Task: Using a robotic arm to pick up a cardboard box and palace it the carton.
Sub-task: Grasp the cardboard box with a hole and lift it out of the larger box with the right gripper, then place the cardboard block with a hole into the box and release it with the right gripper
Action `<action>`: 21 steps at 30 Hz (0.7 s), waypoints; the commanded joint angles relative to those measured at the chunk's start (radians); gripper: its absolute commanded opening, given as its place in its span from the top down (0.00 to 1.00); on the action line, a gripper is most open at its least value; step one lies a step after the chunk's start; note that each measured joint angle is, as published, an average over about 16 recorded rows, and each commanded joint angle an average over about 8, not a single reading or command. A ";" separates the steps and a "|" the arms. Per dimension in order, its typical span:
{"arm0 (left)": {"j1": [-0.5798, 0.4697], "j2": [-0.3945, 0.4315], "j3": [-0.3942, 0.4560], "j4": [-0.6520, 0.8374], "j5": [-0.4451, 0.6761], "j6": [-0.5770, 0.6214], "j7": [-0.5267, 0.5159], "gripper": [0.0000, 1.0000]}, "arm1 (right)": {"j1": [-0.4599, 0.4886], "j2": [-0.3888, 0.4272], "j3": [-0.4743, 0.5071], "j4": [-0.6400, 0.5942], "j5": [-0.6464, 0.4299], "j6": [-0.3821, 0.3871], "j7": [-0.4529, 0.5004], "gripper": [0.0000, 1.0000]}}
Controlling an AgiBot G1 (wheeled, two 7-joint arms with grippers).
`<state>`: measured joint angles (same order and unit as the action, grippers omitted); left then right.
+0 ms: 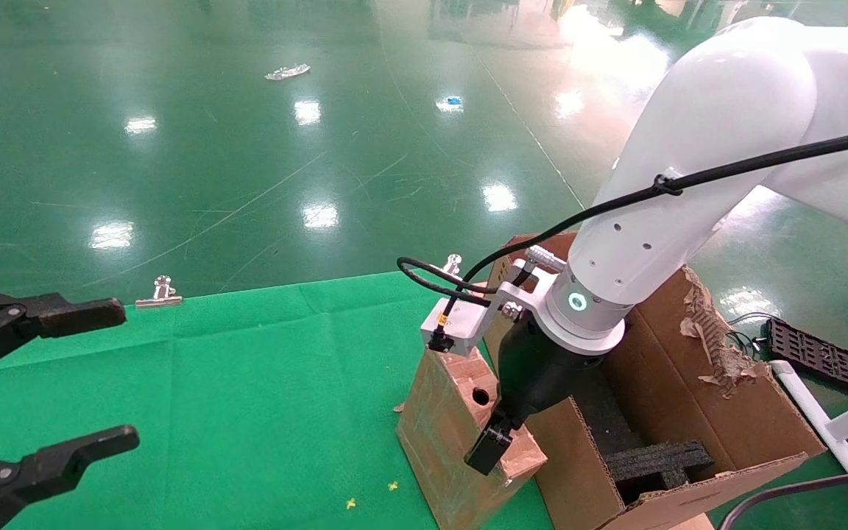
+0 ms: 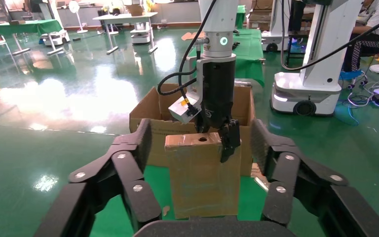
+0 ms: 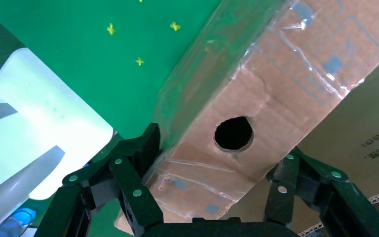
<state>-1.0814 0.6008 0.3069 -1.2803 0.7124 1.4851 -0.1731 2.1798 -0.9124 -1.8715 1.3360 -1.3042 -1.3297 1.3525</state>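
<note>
The cardboard box stands on end on the green cloth, taped and glossy, with its round hole in the narrow top side. My right gripper, on the white arm, comes down over that top end and is closing on the box beside the hole, one finger at each wide face. The right wrist view shows the box between its fingers. The box's bottom touches the cloth. The carton stands open to the right of it, with black foam inside. My left gripper is open and parked far left.
The carton's far flap is torn. Two metal clips hold the cloth at the table's far edge. A black tray and a white pipe frame lie on the floor at the right. A wheeled robot base stands beyond.
</note>
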 commanded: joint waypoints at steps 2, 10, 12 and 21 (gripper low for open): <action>0.000 0.000 0.000 0.000 0.000 0.000 0.000 1.00 | 0.000 0.004 0.001 0.001 -0.004 0.006 -0.007 1.00; 0.000 0.000 0.000 0.000 0.000 0.000 0.000 1.00 | 0.020 0.064 0.030 0.004 0.001 0.050 -0.058 1.00; 0.000 0.000 0.001 0.000 0.000 0.000 0.000 1.00 | 0.035 0.100 0.048 0.001 0.011 0.071 -0.082 1.00; 0.000 0.000 0.001 0.000 -0.001 0.000 0.000 1.00 | 0.187 0.312 0.160 -0.085 0.044 0.128 -0.224 1.00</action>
<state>-1.0816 0.6004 0.3079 -1.2803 0.7117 1.4847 -0.1726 2.3520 -0.6089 -1.7221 1.2328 -1.2604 -1.2148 1.1287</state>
